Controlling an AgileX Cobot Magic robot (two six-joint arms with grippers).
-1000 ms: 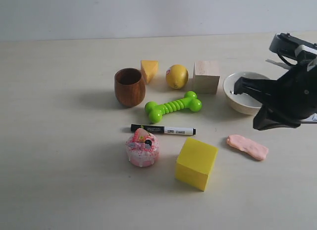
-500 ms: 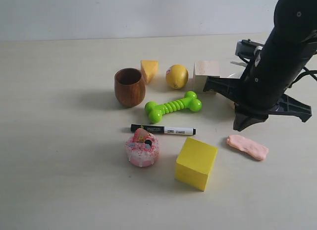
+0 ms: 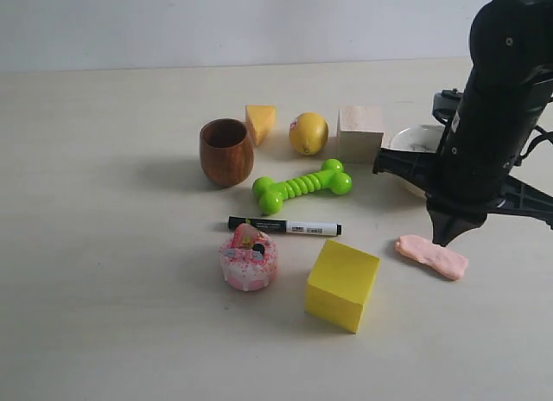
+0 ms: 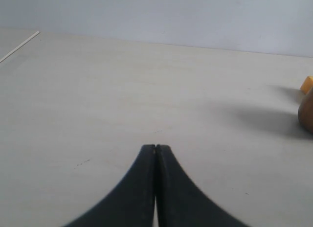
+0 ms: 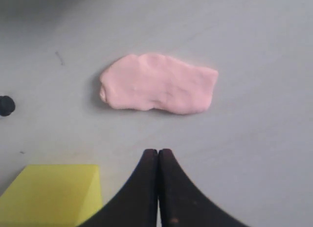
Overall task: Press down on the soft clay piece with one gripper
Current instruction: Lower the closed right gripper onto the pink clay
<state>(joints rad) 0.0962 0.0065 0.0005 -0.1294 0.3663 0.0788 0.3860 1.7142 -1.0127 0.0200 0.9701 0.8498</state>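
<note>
The soft clay piece (image 3: 432, 256) is a flat salmon-pink lumpy blob lying on the table at the right, to the right of the yellow block (image 3: 342, 284). My right gripper (image 3: 448, 237) is shut with nothing in it and points straight down, its tip just above the clay's upper edge. In the right wrist view the clay (image 5: 159, 89) lies a short way ahead of the shut gripper (image 5: 158, 151), not touching it. My left gripper (image 4: 155, 147) is shut and empty over bare table, out of the exterior view.
A black-and-white marker (image 3: 284, 225), pink frosted cake toy (image 3: 249, 258), green bone toy (image 3: 302, 187), wooden cup (image 3: 226, 151), cheese wedge (image 3: 260, 122), lemon (image 3: 308, 133) and wooden cube (image 3: 359, 133) fill the table's middle. A white bowl (image 3: 413, 143) sits behind the right arm.
The right arm has swung from a low reach at the right edge to an upright pose and come down, bringing the shut gripper tip close above the clay. The clay has not moved.
</note>
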